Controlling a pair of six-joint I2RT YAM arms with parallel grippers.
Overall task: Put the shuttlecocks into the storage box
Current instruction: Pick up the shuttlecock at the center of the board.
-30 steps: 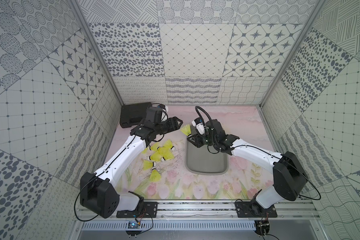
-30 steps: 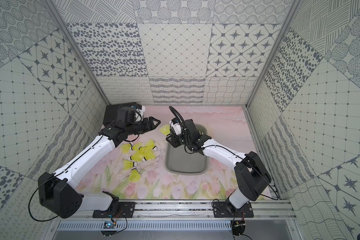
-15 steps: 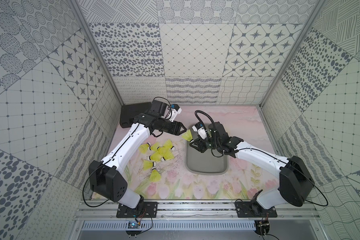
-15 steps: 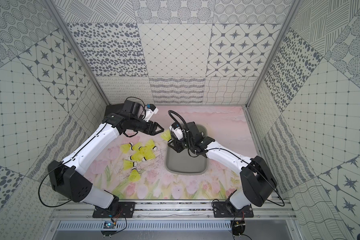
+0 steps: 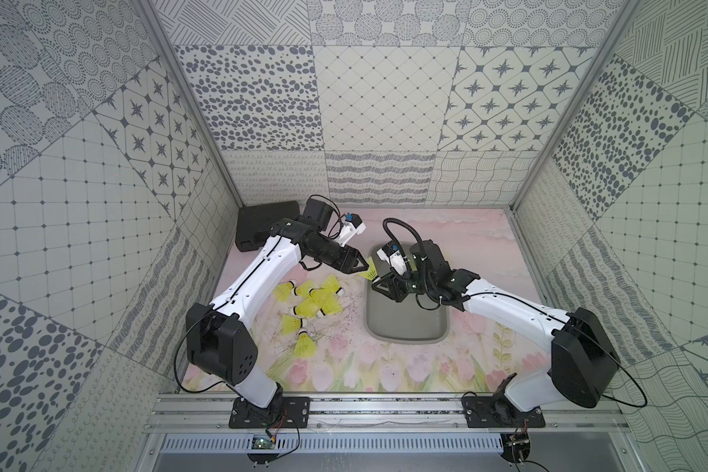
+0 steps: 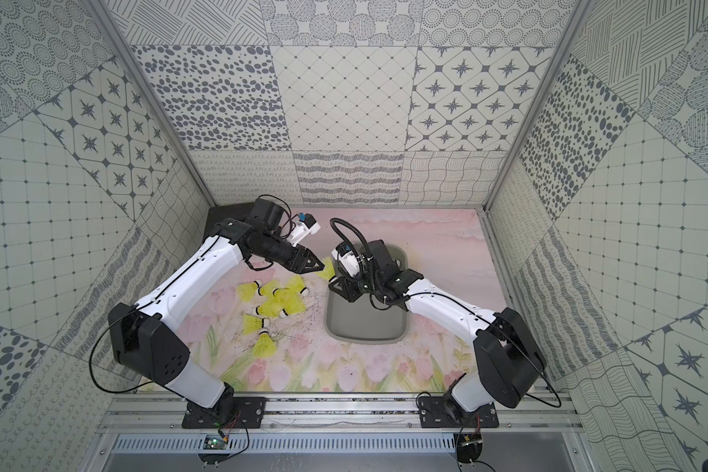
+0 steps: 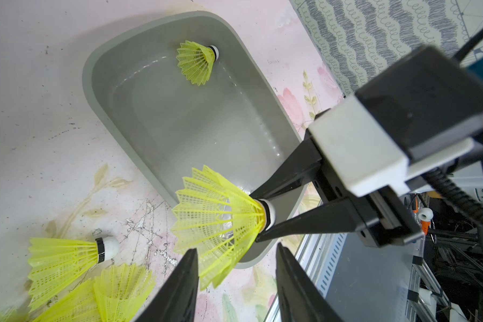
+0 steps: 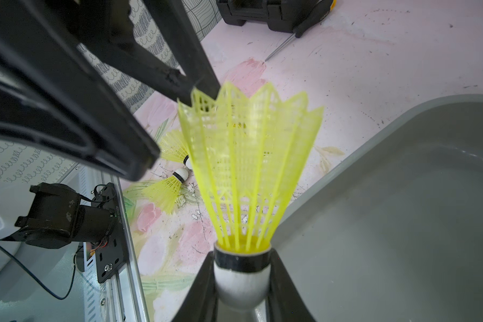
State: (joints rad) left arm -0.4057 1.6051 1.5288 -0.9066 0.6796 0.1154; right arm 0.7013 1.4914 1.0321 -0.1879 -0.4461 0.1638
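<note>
My right gripper (image 8: 241, 259) is shut on the white tip of a neon-yellow shuttlecock (image 8: 248, 167), held over the left edge of the grey storage box (image 5: 405, 337), toward its back. My left gripper (image 7: 236, 249) is open, and the rim of that shuttlecock's skirt (image 7: 221, 217) sits between its jaws. Both top views show the two grippers meeting there: the left gripper (image 5: 362, 265) and the right gripper (image 6: 336, 282). One shuttlecock (image 7: 197, 62) lies inside the box (image 7: 89, 83). Several more shuttlecocks (image 5: 315, 298) lie in a loose pile on the mat left of the box.
A black hard case (image 5: 262, 224) stands at the back left by the wall. A screwdriver-like tool (image 8: 279, 47) lies beside it. Patterned walls close in three sides, and a metal rail (image 5: 385, 408) runs along the front.
My left arm has turned its gripper and moved it slightly toward the front, to the held shuttlecock, and its jaws have narrowed round the skirt. The right gripper has kept hold and shifted slightly.
</note>
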